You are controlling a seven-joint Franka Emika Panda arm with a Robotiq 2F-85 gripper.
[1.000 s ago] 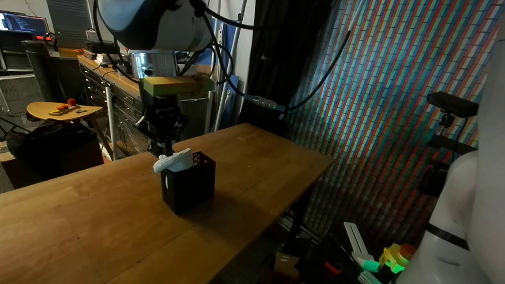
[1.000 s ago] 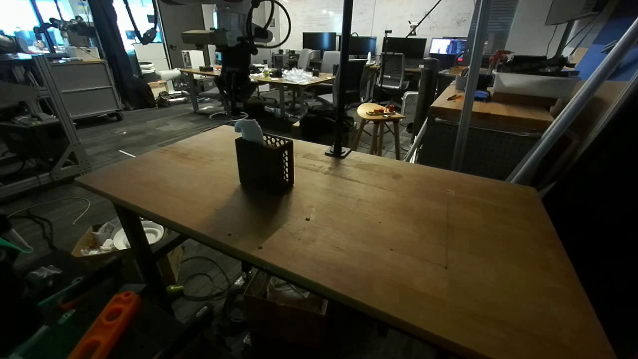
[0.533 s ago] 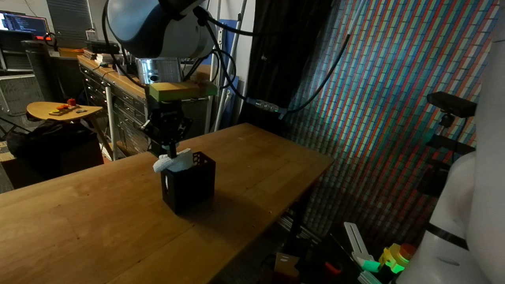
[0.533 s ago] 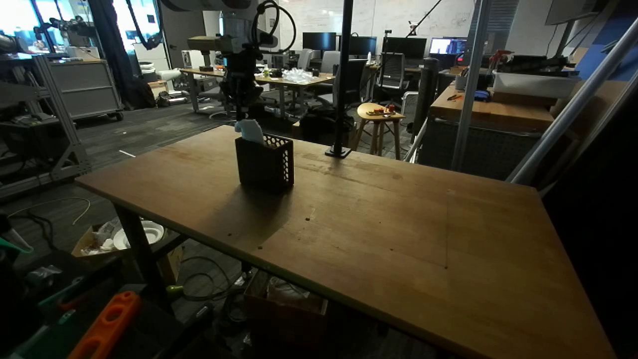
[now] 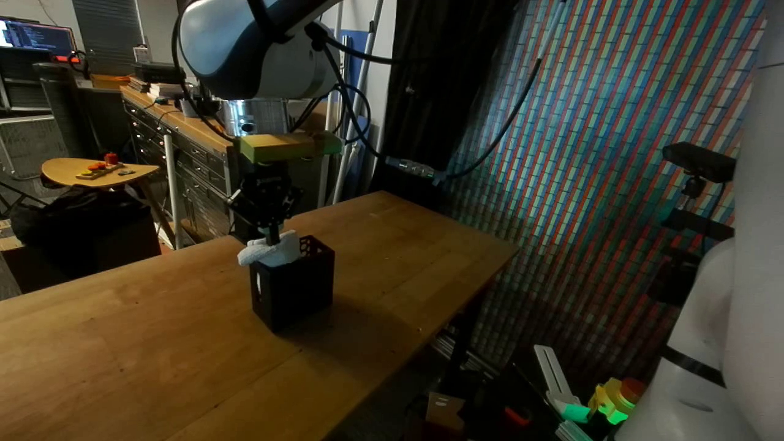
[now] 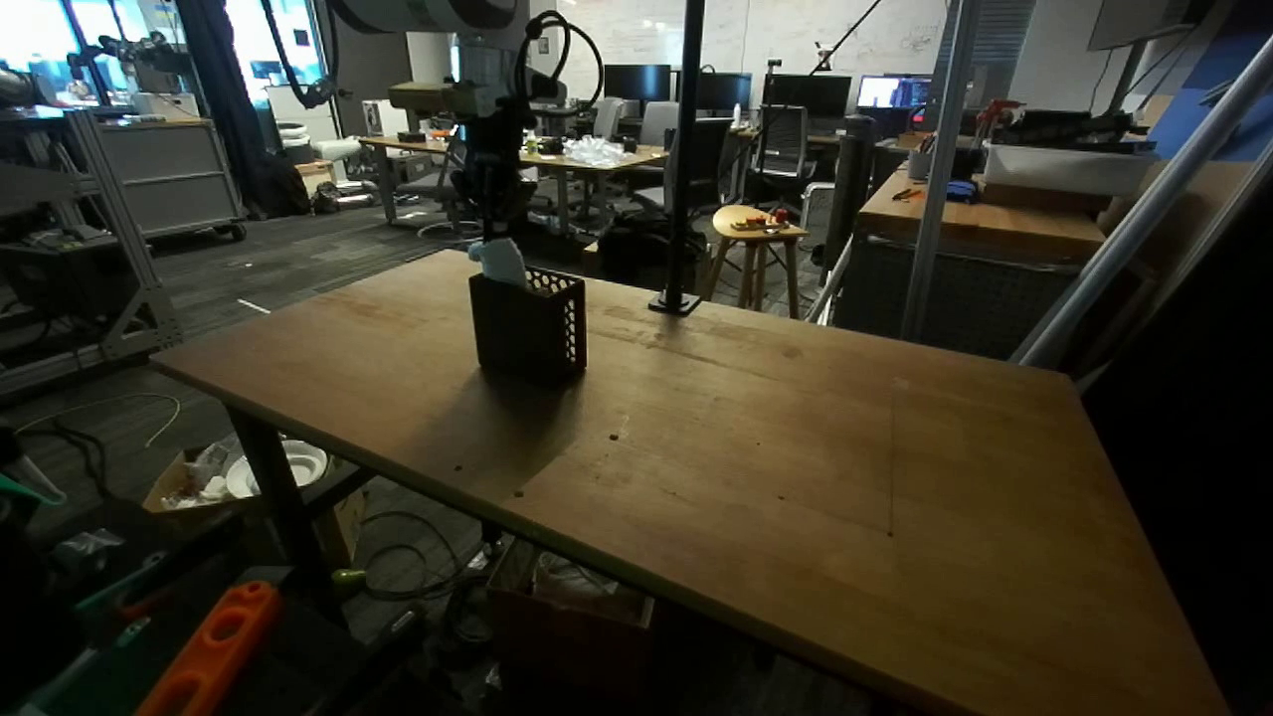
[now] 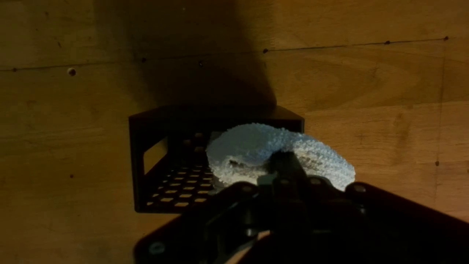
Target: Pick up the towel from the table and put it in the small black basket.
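The pale blue-white towel (image 5: 286, 250) lies bunched in the mouth of the small black basket (image 5: 300, 294). Part of it sticks up and hangs over the rim on one side. It shows the same way in an exterior view (image 6: 504, 264), with the basket (image 6: 527, 333) upright. In the wrist view the towel (image 7: 242, 141) covers one side of the basket (image 7: 134, 165); the other side is open, with a perforated wall. My gripper (image 7: 284, 161) has its fingers together and empty, over the towel. In the exterior views the gripper (image 5: 272, 236) (image 6: 495, 229) is right at the towel's top; contact is unclear.
The basket stands on a wooden table (image 5: 153, 343). A black post (image 6: 676, 288) is fixed at the table's edge. A stool (image 6: 756, 224) and a workbench (image 5: 184, 128) stand beyond the table.
My shut gripper has come down and moved to the right in both exterior views, to the top of the towel. The towel and basket have not visibly moved.
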